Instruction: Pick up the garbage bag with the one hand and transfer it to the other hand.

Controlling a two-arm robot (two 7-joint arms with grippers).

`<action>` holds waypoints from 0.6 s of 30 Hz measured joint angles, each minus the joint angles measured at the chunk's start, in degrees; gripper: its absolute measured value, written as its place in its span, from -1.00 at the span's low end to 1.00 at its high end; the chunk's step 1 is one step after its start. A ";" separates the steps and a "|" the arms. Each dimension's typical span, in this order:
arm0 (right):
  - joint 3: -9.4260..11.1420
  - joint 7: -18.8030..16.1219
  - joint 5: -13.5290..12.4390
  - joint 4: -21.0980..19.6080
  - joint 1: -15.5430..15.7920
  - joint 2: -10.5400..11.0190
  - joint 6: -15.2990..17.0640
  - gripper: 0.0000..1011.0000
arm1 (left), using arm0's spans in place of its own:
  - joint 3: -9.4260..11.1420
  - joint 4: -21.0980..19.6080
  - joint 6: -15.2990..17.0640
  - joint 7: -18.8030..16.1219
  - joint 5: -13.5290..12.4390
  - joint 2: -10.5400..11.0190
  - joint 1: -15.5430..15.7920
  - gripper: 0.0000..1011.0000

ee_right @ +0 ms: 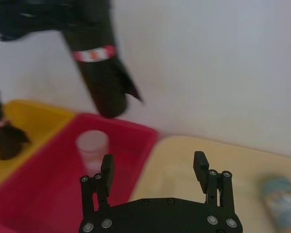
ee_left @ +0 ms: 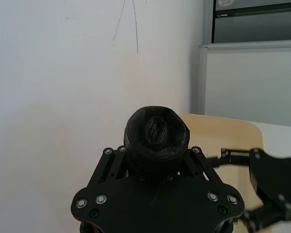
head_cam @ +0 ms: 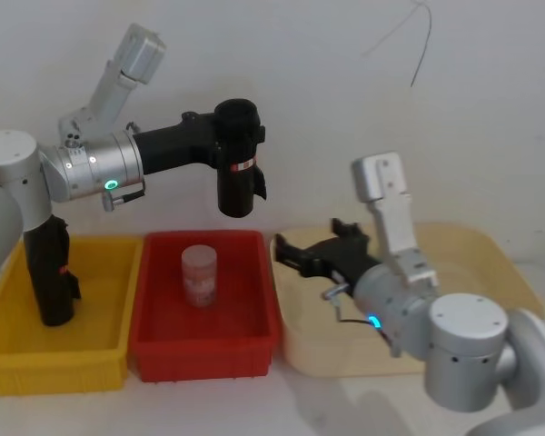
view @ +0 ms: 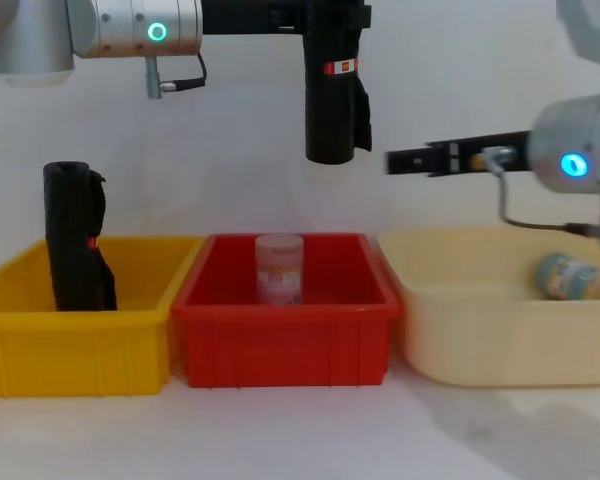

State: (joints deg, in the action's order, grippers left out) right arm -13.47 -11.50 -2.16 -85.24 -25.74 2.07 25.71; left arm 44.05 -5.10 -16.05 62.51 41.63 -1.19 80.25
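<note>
So the left gripper (head_cam: 239, 136), the one on the arm with the green ring, is clamped tight around the upper part of the garbage bag (view: 330, 110), just above its red-and-white label band. It's holding the bag upright in the air, well clear of the red bin (view: 280, 335) directly underneath. In the left wrist view you can see one end of the roll sitting snug between the two fingers, with no gap on either side. The right gripper (ee_right: 153, 167), on the blue-ring arm, is spread wide with nothing in it. It hangs over the cream tray (view: 480, 330) with its fingers pointed toward the bag, near it but not touching. In the chest view it's roughly level with the roll's lower end. A small see-through jar (view: 279, 268) stands in the red bin. The yellow bin (view: 70, 350) on the left has another black roll (view: 75, 240) standing in it, and a can (view: 570, 277) lies on its side in the cream tray.
</note>
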 joint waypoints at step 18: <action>-2.84 -0.28 -1.52 5.84 -3.54 -4.62 -4.80 0.98 | 0.02 0.08 -0.02 0.03 0.01 -0.02 0.05 -0.26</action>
State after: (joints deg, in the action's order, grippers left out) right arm -16.31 -11.78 -3.67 -79.40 -29.28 -2.56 20.92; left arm 44.06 -5.02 -16.07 62.55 41.65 -1.21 80.30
